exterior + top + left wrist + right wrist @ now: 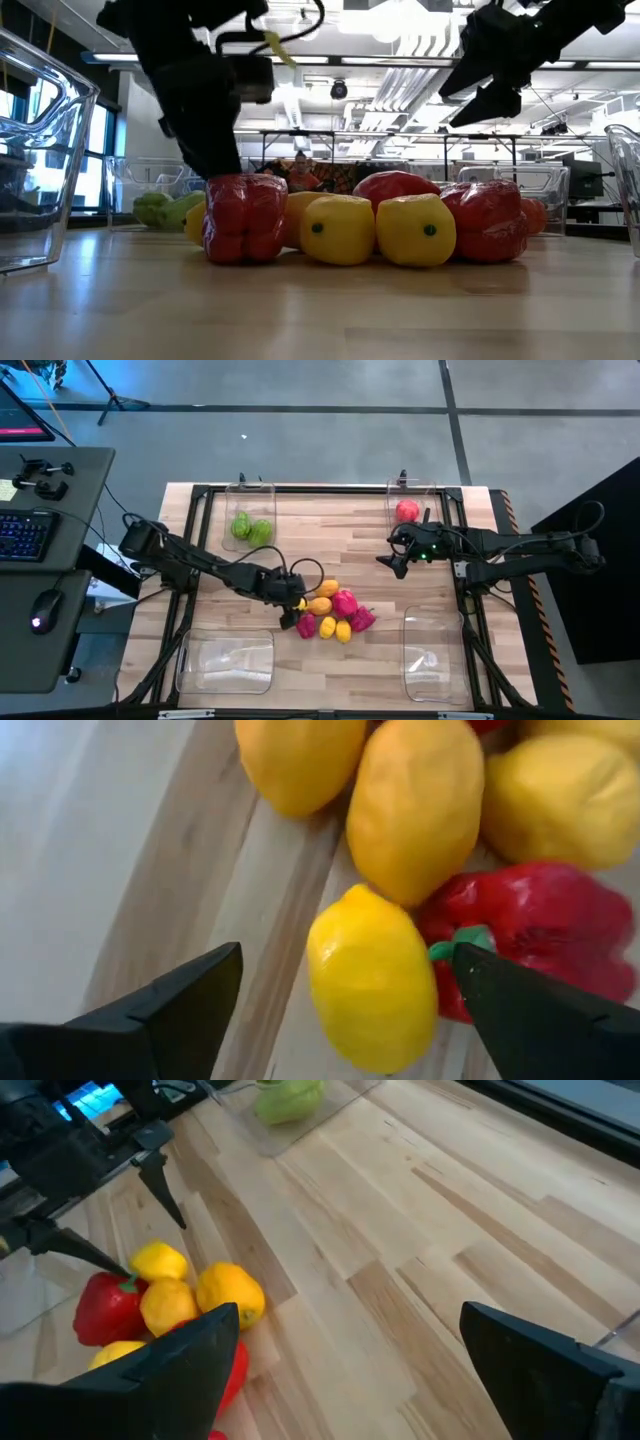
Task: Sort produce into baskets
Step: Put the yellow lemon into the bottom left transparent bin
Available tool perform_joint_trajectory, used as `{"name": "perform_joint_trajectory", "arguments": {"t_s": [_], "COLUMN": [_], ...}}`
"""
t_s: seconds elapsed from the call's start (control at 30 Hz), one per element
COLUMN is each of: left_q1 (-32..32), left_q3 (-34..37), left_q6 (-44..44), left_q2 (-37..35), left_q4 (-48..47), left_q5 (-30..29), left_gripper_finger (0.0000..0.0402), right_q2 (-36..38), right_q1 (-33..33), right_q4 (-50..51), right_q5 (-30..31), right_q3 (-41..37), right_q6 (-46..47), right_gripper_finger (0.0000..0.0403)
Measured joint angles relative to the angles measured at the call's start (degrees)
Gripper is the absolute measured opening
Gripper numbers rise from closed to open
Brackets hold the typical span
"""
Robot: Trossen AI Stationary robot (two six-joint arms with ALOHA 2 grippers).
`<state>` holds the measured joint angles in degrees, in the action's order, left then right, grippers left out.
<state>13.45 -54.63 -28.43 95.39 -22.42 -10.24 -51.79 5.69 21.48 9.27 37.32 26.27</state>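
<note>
A pile of produce (330, 612) lies on the table's middle near part: yellow lemons, orange pieces, red and magenta peppers. My left gripper (292, 603) is open at the pile's left end. In the left wrist view its fingers (345, 955) stand on either side of a yellow lemon (370, 980), beside a red pepper (530, 935), without touching the lemon. My right gripper (392, 560) is open and empty above the table, right of centre; the right wrist view also shows it open (350, 1315). Green pieces (250, 528) lie in the far-left basket (262, 490), a red piece (407, 511) in the far-right basket (432, 495).
Two clear baskets stand at the near edge, one at the left (225, 660) and one at the right (430, 655). A black frame (330, 489) runs round the table. A desk with keyboard and mouse (30, 540) stands left of the table. Bare wood lies between pile and far baskets.
</note>
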Motion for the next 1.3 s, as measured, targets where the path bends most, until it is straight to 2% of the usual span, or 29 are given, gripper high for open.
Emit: {"name": "perform_joint_trajectory", "arguments": {"t_s": [0.2,0.37,0.47,0.57,0.73,0.77,0.97,1.1,1.2,1.3], "left_q1": [0.07,-0.24,-0.84,-1.8,-4.83,-5.51,-9.32,-9.93,-6.47,0.79], "left_q3": [0.0,0.0,0.0,0.0,0.0,0.0,-1.64,-4.76,-7.05,-9.48], "left_q6": [0.2,-0.17,-1.71,-3.2,-6.34,-6.53,-4.96,-4.52,-4.48,-5.93], "left_q2": [2.96,3.26,3.24,3.24,1.74,0.67,-10.87,-18.74,-22.33,-23.39], "left_q4": [-0.11,0.06,0.07,-0.1,-0.55,-0.58,-3.25,-7.07,-13.37,-23.85], "left_q5": [1.33,1.18,1.26,2.99,9.61,10.6,10.43,9.22,9.25,9.97], "left_gripper_finger": [0.0329,0.0327,0.0312,0.0262,0.0126,0.0116,0.0116,0.0116,0.0137,0.015], "right_q2": [0.0,0.0,0.0,0.0,0.0,0.0,0.0,0.0,-0.01,-0.02], "right_q1": [0.0,0.0,0.0,0.0,0.0,0.0,0.0,0.0,-0.03,-0.57], "right_q4": [0.12,0.12,0.13,0.12,0.12,0.12,0.12,0.1,-0.33,-1.58], "right_q5": [0.04,0.07,0.05,0.03,0.02,0.03,0.03,0.02,0.0,0.01], "right_q3": [0.0,0.0,0.0,0.0,0.0,0.0,0.0,0.0,0.0,0.0], "right_q6": [-1.96,-2.35,-2.37,-3.06,-4.88,-5.35,-5.26,-1.69,2.76,7.2], "right_gripper_finger": [0.0369,0.0369,0.0369,0.0369,0.0369,0.0369,0.0369,0.0369,0.0369,0.0369]}}
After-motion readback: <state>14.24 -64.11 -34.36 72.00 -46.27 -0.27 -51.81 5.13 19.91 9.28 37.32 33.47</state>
